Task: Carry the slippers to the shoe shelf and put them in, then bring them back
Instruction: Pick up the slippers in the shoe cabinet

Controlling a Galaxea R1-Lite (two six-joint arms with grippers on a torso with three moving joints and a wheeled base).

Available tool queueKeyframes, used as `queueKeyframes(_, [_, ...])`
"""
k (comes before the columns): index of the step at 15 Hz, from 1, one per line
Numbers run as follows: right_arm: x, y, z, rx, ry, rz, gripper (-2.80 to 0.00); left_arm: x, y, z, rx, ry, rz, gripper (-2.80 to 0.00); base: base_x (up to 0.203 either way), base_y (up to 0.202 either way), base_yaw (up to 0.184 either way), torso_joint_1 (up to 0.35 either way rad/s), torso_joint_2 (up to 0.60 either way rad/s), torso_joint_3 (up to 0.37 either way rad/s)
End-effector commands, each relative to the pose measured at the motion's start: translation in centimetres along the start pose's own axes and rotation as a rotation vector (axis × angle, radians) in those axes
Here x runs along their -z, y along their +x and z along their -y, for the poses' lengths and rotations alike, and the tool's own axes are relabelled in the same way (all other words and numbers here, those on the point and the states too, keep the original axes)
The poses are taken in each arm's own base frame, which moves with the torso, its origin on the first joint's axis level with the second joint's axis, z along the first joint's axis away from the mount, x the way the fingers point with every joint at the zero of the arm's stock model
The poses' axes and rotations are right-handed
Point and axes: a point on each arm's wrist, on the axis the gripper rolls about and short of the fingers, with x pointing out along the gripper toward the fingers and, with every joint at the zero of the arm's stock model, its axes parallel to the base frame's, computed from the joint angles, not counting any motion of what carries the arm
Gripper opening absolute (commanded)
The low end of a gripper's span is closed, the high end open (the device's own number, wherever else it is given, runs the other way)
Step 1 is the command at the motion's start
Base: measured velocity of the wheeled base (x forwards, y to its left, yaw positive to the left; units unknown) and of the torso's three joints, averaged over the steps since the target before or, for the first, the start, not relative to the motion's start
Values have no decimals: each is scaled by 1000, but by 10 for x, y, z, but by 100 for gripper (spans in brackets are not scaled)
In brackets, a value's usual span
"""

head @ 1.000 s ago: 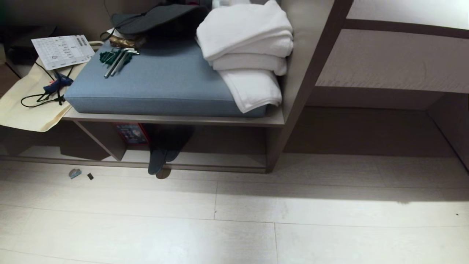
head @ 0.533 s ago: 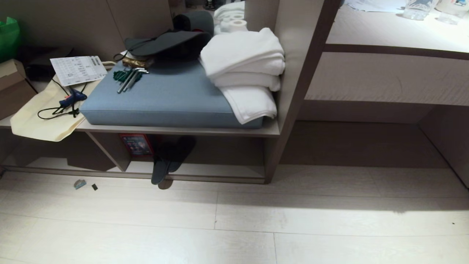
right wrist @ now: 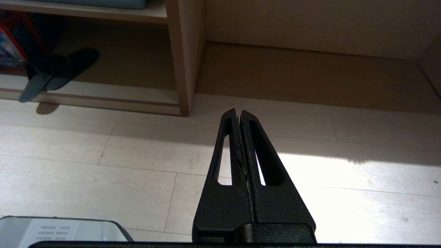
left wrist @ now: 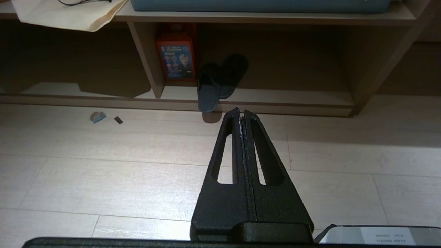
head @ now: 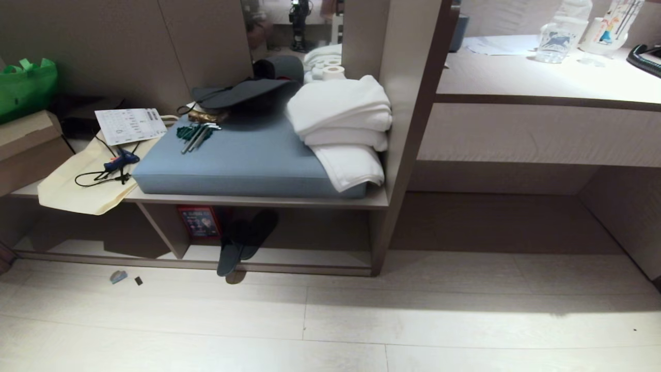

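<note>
Slippers (head: 241, 240) lie in the shoe shelf (head: 310, 256), in the part just right of the standing divider (head: 164, 230). One lies partly on top of the other, and one heel sticks out over the front edge of the shelf toward the floor (head: 330, 320). They are dark grey-blue, flat and thin, and they look soft and floppy.

What has changed is the look from the head: the whole room has slid down in that view since a second ago, so more of the wall and the table (head: 542, 77) at 1 o'clock shows. The robot's head view tilted up; the slippers did not move. I think the putting-in part is done and the bringing-back part comes next.

Just left of the slippers, at 9 o'clock, stands a red box (head: 199, 222). Above, on the bench board, a blue cushion (head: 242, 160) holds white towels (head: 341, 124).

Left gripper (left wrist: 240, 114) and right gripper (right wrist: 237, 114) both hang over the floor, well apart from the slippers, jaws pressed together and holding nothing.
</note>
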Motion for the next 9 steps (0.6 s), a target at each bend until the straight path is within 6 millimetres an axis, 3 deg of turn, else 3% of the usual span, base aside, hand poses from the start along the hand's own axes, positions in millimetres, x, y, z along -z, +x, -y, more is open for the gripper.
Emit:
queueKeyframes(1, [0, 0, 0, 1, -1, -1, -280, 0, 0, 0, 0, 0, -2, -280, 0, 0, 0, 2, -5, 205])
queueKeyframes(9, [0, 0, 0, -1, 1, -2, -280, 0, 0, 0, 0, 0, -1, -280, 0, 0, 0, 3, 1, 204])
